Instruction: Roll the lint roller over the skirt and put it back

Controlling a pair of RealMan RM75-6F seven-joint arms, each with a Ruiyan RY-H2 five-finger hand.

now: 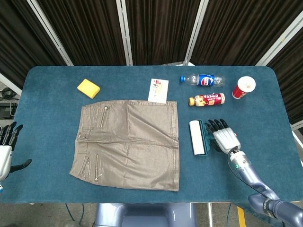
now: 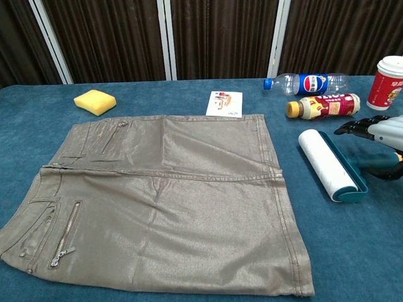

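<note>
Barely begun: the white-drum, teal-handled lint roller [image 1: 198, 137] lies on the blue desk [image 1: 47, 118] beside the grey-brown skirt [image 1: 128, 142]. Right hand [image 1: 225, 138] hovers over its handle, fingers apart; rolling and return remain.

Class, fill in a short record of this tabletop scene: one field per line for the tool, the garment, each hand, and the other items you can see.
Tool: lint roller, on the table right of the skirt
Garment: skirt, spread flat
Right hand: over the roller's handle, fingers apart, grasp not confirmed
Left hand: at the table's left edge, open
Other items: sponge, card, Pepsi bottle, drink bottle, red cup
</note>
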